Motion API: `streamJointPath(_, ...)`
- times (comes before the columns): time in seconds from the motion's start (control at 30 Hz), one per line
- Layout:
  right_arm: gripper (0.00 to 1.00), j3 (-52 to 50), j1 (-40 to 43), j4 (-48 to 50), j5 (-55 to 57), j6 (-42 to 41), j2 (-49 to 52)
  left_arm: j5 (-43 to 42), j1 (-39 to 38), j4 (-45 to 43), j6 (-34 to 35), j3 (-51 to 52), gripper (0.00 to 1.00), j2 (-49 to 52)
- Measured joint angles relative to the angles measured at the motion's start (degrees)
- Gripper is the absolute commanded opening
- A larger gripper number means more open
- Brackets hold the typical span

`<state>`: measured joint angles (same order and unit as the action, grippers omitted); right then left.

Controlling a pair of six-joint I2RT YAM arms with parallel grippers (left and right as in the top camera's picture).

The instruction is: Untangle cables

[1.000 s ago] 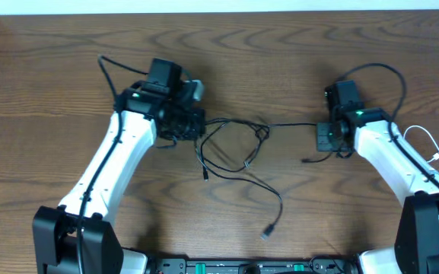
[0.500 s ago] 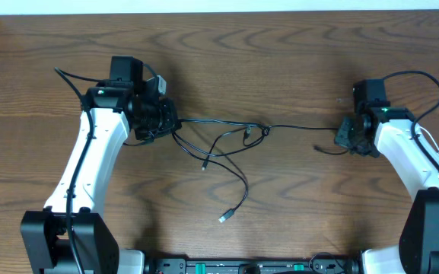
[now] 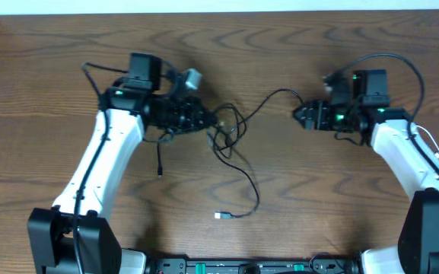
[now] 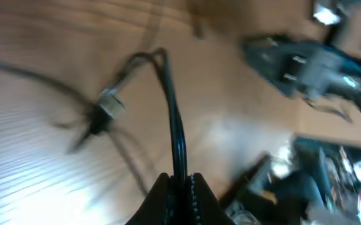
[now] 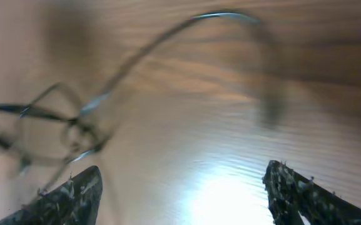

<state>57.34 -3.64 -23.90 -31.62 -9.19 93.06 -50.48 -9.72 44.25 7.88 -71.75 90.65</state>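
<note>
The black cable (image 3: 243,176) lies bunched in a loose tangle (image 3: 227,131) at the table's middle. My left gripper (image 3: 204,120) is shut on a strand of it; in the left wrist view the black cable (image 4: 175,125) runs straight up out of the closed left gripper (image 4: 181,190). A slack arc of cable (image 3: 278,92) reaches toward my right gripper (image 3: 300,116), which stands open with nothing between its fingers. From the right wrist, that right gripper (image 5: 183,200) gapes over bare wood, with the cable (image 5: 230,15) ahead. A white cable (image 3: 431,142) lies at the far right.
One plug end (image 3: 223,216) rests near the front edge and another end (image 3: 159,171) hangs left of the tangle. The white wall strip (image 3: 219,6) bounds the table's far side. My right arm's own thick wire (image 3: 402,65) loops above it.
My right gripper has opened and let go of the black cable. The left gripper moved right with its strand, and the taut line fell slack into a bunch.
</note>
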Motion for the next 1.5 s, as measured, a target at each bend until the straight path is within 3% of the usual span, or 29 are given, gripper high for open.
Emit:
streamJointPath(0.2,0.82,0.0,-6.8,-0.2,-4.2,6.2,0.0,-8.0,-4.4,-1.4,-5.0,0.0,0.07,0.0)
streamJointPath(0.4,0.8,0.0,-12.6,0.9,-0.1,9.4,0.0,-16.0,-4.8,-2.8,-8.3,0.0,0.08,0.0)
streamJointPath(0.47,0.65,0.0,-13.7,1.9,1.3,10.2,0.0,-17.6,-4.8,-3.0,-8.9,0.0,0.07,0.0)
streamJointPath(0.57,0.11,0.0,-15.0,3.8,3.0,11.0,0.0,-19.0,-4.8,-3.1,-9.5,0.0,0.08,0.0)
streamJointPath(0.6,0.01,0.0,-15.3,4.5,3.4,11.1,0.0,-19.3,-4.8,-3.1,-9.6,0.0,0.08,0.0)
streamJointPath(0.63,0.01,0.0,-15.4,4.8,3.6,11.2,0.0,-19.3,-4.8,-3.2,-9.7,0.0,0.12,0.0)
streamJointPath(0.73,0.01,0.0,-15.7,5.0,4.2,11.1,0.0,-18.3,-4.8,-3.0,-10.3,0.0,0.51,0.0)
streamJointPath(0.87,0.01,0.0,-15.7,4.1,5.2,10.9,0.0,-13.0,-4.8,-0.6,-10.3,0.0,0.55,0.0)
streamJointPath(1.03,0.01,0.0,-15.7,2.0,4.3,11.0,0.0,-1.0,-4.8,2.9,-10.3,-0.1,0.55,0.0)
streamJointPath(1.2,0.02,0.0,-15.7,2.4,-4.7,14.7,0.0,9.3,-4.8,4.5,-10.2,-0.1,0.53,0.0)
streamJointPath(1.43,0.01,0.0,-15.6,7.8,-8.5,15.5,0.0,15.5,-4.8,4.9,-9.0,-0.1,0.11,0.0)
streamJointPath(1.5,0.01,0.0,-15.4,9.6,-6.2,12.4,0.0,16.2,-4.8,5.2,-9.2,-0.1,0.08,0.0)
